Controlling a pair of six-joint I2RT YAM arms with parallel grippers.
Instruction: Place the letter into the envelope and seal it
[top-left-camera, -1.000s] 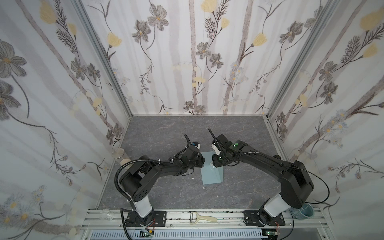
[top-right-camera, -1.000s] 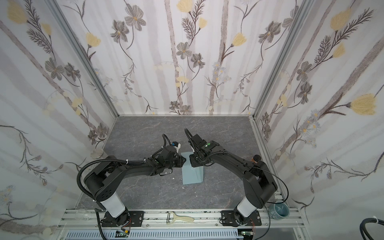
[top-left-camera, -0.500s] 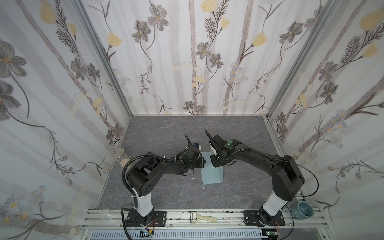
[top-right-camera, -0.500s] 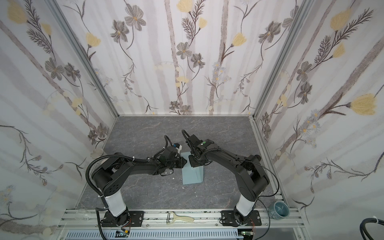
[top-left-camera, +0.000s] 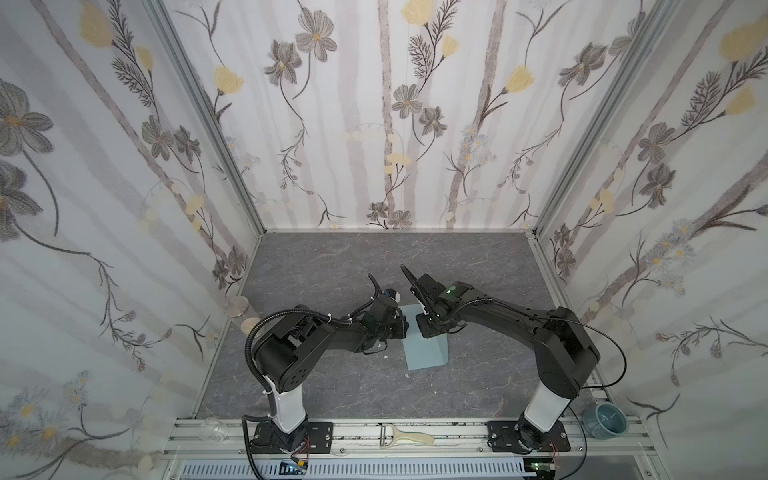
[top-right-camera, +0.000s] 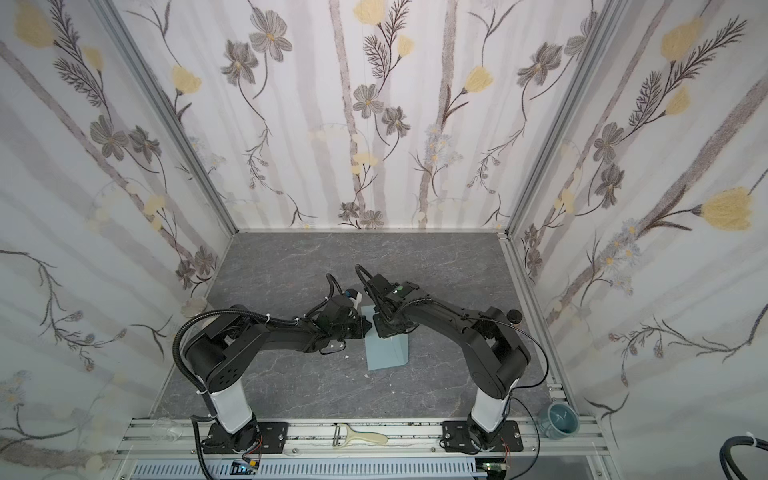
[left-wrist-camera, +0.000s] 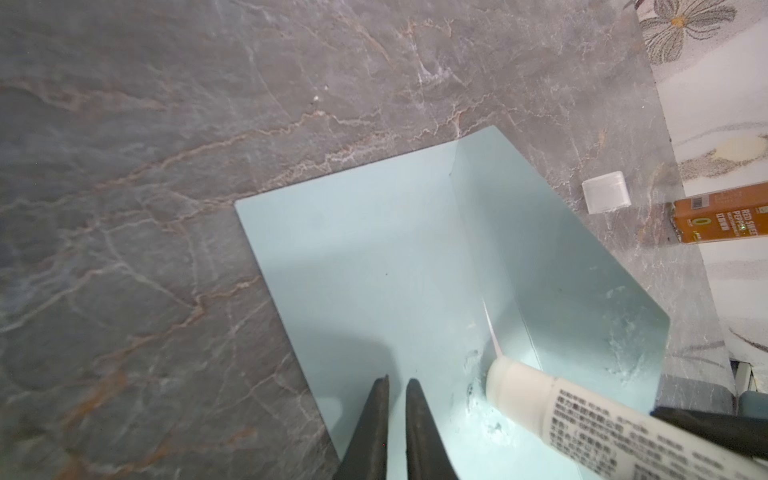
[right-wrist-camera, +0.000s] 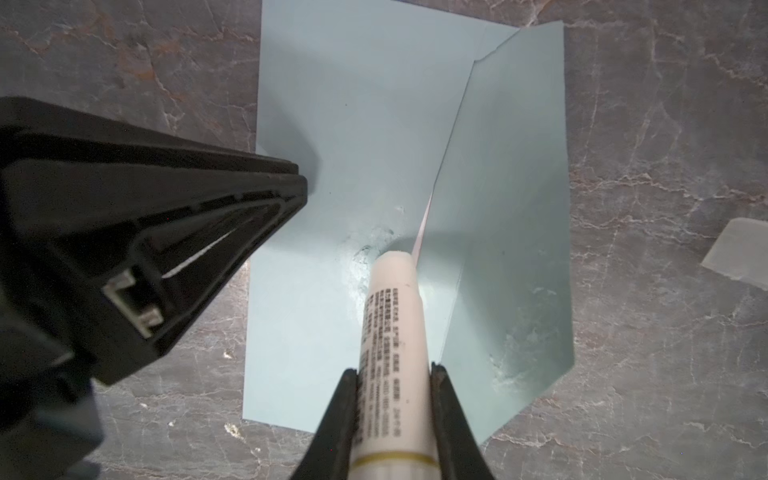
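Observation:
The blue-grey envelope (top-left-camera: 428, 353) (top-right-camera: 386, 353) lies flat on the grey table with its pointed flap (right-wrist-camera: 507, 208) (left-wrist-camera: 561, 270) standing up. A thin pinkish edge of the letter (right-wrist-camera: 420, 235) (left-wrist-camera: 492, 332) shows at the mouth; the rest is hidden inside. My right gripper (right-wrist-camera: 395, 368) (top-left-camera: 424, 328) is shut on a white glue stick (right-wrist-camera: 392, 324) (left-wrist-camera: 561, 407) whose tip touches the envelope at the flap fold. Glue smears (right-wrist-camera: 515, 370) mark the flap. My left gripper (left-wrist-camera: 397, 380) (top-right-camera: 365, 326) rests its tips on the envelope body (left-wrist-camera: 374, 270), jaws almost together with nothing between them.
A white cap (left-wrist-camera: 606, 192) and a brown carton (left-wrist-camera: 723, 216) lie beyond the envelope near the wall. On the front rail are a peeler (top-left-camera: 405, 436), a blue cup (top-left-camera: 604, 422) and a clear glass (top-left-camera: 214, 429). A pale round thing sits at the left wall.
My left jaws have narrowed to a slit. Both arms drew their elbows in while the grippers stayed over the envelope's far end.

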